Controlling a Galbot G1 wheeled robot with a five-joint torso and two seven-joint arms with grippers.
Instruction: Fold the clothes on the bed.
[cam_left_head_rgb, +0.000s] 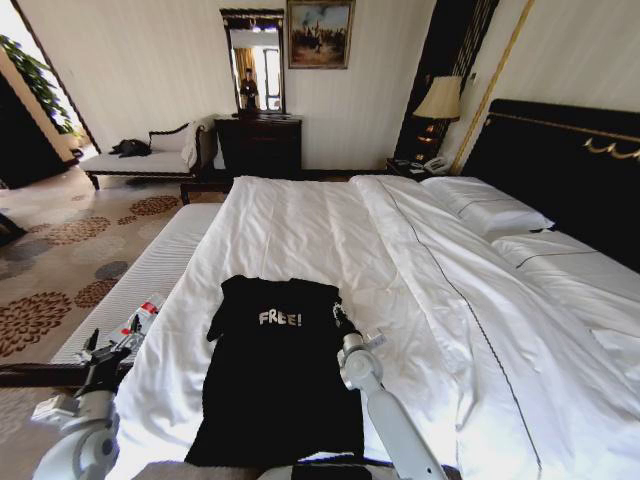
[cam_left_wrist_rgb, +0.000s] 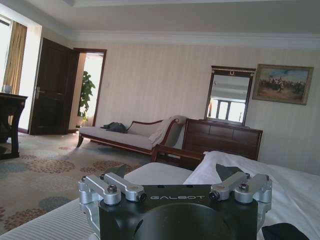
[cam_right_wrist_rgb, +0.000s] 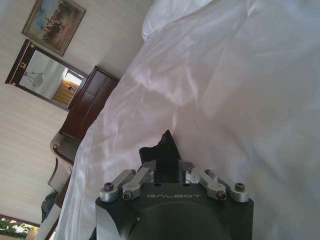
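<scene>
The clothes (cam_left_head_rgb: 275, 385), a black T-shirt with white "FREE!" lettering, lie flat near the front edge of the bed (cam_left_head_rgb: 330, 230), collar toward the far end. My right gripper (cam_left_head_rgb: 345, 322) sits at the shirt's right sleeve. In the right wrist view this gripper (cam_right_wrist_rgb: 162, 150) is closing, with black cloth (cam_right_wrist_rgb: 150, 152) between its tips over the white duvet (cam_right_wrist_rgb: 240, 90). My left gripper (cam_left_head_rgb: 112, 345) hovers off the bed's left side, apart from the shirt. In the left wrist view its jaws (cam_left_wrist_rgb: 172, 172) stand wide open with nothing between them, and a corner of the black shirt (cam_left_wrist_rgb: 285, 232) shows.
White pillows (cam_left_head_rgb: 490, 205) lie against the dark headboard (cam_left_head_rgb: 560, 160) at the right. A chaise (cam_left_head_rgb: 150, 155), a dark dresser (cam_left_head_rgb: 258, 145) with a mirror, and a lamp (cam_left_head_rgb: 440, 100) line the far wall. Patterned carpet (cam_left_head_rgb: 60, 250) lies left of the bed.
</scene>
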